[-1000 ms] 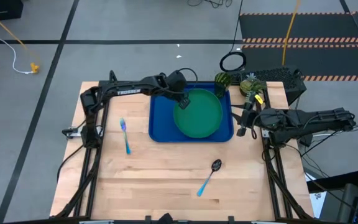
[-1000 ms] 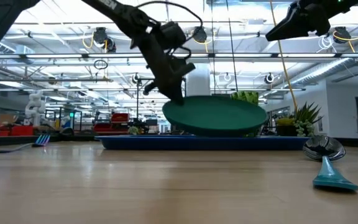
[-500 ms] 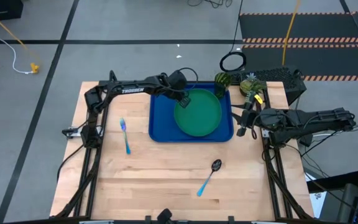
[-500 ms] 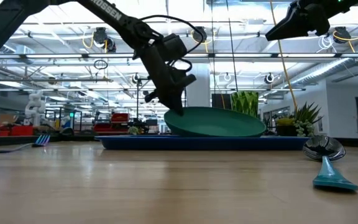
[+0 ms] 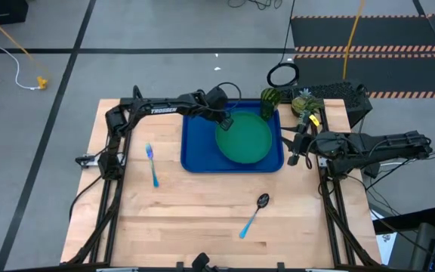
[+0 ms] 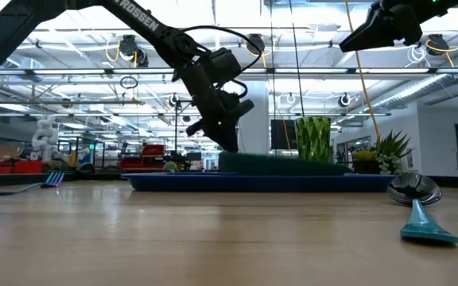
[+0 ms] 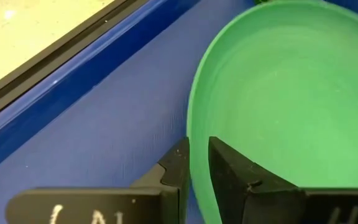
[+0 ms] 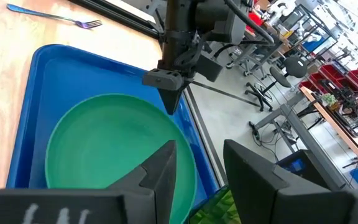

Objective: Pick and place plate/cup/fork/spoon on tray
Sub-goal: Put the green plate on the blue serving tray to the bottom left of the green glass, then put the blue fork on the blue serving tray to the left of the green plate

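The green plate [image 5: 244,137] lies flat in the blue tray [image 5: 196,147]. My left gripper [image 7: 197,171] is open by a narrow gap at the plate's far-left rim, slanting down, one finger on each side of the rim. My right gripper [image 5: 294,155] hangs open above the table's right edge, holding nothing. The green cup [image 5: 269,100] stands upright at the tray's far right corner; whether it is in the tray or behind it, I cannot tell. The blue fork [image 5: 152,165] lies on the wood left of the tray. The spoon [image 5: 254,213] lies nearer the front. My left gripper has one finger [image 7: 174,168] outside the plate's far-left rim [image 7: 192,140] and the other inside it, coming slanting down from the table's left. I cannot tell whether either finger touches the rim. The plate rests flat on the tray floor.
A yellow-green pineapple-like toy [image 5: 304,104] and a dark box [image 5: 338,94] sit at the far right corner. The wood between fork and spoon [image 5: 202,204] is bare.
My left gripper has sunk toward the tray and opened. The plate hung tilted from the gripper with its left rim raised; it has come down and now lies flat in the tray.
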Controlling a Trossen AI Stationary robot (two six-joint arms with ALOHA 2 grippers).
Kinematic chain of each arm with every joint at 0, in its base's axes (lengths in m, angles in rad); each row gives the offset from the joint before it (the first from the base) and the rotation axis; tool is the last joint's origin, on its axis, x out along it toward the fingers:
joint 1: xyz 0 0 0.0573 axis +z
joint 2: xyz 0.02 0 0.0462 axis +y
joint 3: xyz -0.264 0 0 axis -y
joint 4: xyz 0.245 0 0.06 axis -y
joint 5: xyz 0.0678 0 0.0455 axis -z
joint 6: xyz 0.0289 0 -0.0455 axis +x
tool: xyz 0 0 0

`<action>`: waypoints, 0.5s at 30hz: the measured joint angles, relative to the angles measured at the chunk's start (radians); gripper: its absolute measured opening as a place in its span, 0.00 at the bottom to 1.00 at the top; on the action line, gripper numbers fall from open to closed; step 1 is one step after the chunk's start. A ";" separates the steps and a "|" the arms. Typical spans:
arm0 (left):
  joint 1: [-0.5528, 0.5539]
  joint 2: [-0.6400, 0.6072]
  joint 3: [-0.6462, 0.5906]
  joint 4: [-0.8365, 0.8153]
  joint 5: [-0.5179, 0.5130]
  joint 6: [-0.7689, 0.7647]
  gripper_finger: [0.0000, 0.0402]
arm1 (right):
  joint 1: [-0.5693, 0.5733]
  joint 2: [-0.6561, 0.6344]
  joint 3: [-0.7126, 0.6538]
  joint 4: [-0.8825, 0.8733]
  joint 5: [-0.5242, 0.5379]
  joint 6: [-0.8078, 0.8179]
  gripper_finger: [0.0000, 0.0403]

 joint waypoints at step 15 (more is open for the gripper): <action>-0.024 -0.117 0.000 -0.073 -0.015 0.043 0.16 | 0.000 0.001 0.000 -0.002 -0.001 0.001 0.31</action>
